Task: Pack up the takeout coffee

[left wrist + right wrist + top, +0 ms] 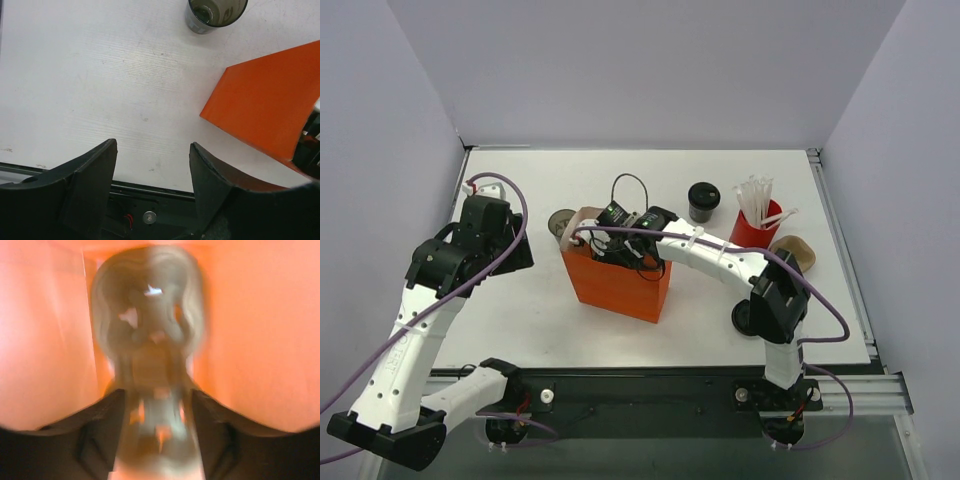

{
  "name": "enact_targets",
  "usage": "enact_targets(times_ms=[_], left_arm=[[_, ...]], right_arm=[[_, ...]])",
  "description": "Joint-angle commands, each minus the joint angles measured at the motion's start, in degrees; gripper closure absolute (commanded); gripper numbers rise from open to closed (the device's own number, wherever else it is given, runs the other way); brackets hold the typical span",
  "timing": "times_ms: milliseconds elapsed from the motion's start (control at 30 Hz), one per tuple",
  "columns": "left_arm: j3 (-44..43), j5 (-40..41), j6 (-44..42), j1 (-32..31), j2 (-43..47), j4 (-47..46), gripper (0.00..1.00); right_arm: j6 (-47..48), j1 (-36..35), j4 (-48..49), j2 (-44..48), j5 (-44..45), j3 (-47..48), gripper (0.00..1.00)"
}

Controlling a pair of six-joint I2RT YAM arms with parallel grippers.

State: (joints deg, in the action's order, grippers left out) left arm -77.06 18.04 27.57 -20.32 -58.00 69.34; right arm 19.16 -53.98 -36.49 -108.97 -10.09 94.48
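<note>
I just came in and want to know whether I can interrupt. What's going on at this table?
The right gripper is down inside the orange bag, its fingers on either side of a blurred tan object. I cannot tell whether it is gripping it. The left gripper hangs open and empty above the table, to the left of the bag. The takeout coffee, lid on, stands on the table behind the bag, not yet packed.
</note>
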Motion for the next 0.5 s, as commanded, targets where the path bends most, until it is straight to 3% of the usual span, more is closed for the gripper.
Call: enact_targets(times_ms=[0,100,333,467], left_arm=[[-2.31,1.91,-1.47,-0.51,-0.36,0.27,0.3],[-2.75,0.42,-1.99,-0.51,-0.89,-0.26,0.27],[-4.06,-5.64,-3.84,-0.51,-0.89,-3.94,0.1],[-6.09,-8.98,-6.64,-0.69,-1.76,-8.77,0.09]], right_arm=[[-0.79,0.63,0.89,2.0,2.44,0.79,0.41],[-0.88,0.63,0.46,3.84,3.05,1.85,0.36],[-3.07,0.54,-3.93,8.59,3.93,6.59,0.38],[-5.88,0.54,-6.48,10.88,3.15,10.8,0.4]])
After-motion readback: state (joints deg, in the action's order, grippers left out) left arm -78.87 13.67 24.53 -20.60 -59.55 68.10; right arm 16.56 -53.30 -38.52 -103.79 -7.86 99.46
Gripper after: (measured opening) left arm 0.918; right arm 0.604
